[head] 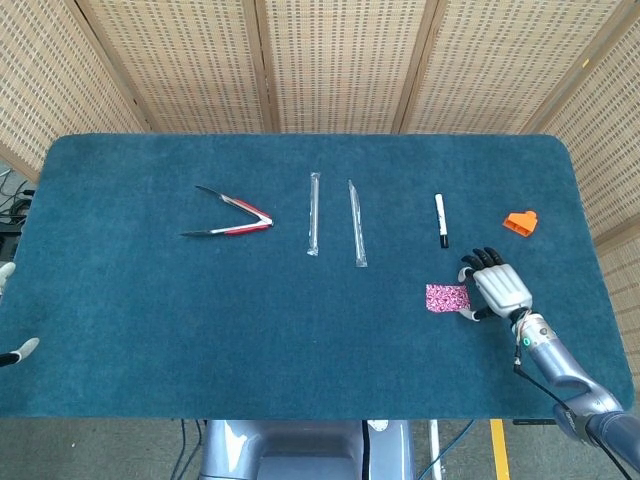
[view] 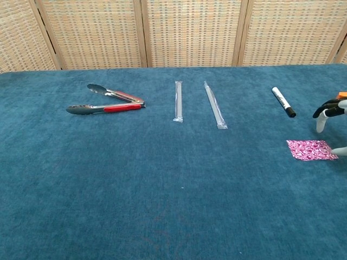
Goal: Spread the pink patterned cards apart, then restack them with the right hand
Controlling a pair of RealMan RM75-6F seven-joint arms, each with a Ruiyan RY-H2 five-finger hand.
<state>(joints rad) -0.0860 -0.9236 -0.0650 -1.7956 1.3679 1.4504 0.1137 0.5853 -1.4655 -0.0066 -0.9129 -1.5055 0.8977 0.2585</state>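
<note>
At the far left edge of the head view only pale fingertips of the left hand (head: pixel 8 310) show off the desk (head: pixel 150 330), too little to tell whether it is open or closed. On the blue desk, going rightward, lie red-handled tongs (head: pixel 232 213), two clear-wrapped straws (head: pixel 314 213) side by side, and a marker (head: pixel 441 220) with its black cap toward the robot; none of these bear on the job. The cards (head: pixel 447 298) lie flat below the marker as one neat pink rectangle, which reads as the restack about done. The right hand (head: pixel 493 288) sits just to their right, fingers apart and holding nothing, its lower fingertip at or very near the cards' right edge; whether it touches I cannot tell. An orange clip (head: pixel 520 221) rests well beyond, near the right edge. To finish well, the hand should square the pile with a light nudge along its right side, pressing gently so the top card does not slide on the felt, then lift straight up and away rather than dragging across, which could fan the cards again. If an edge looks uneven, tap that side.
</note>
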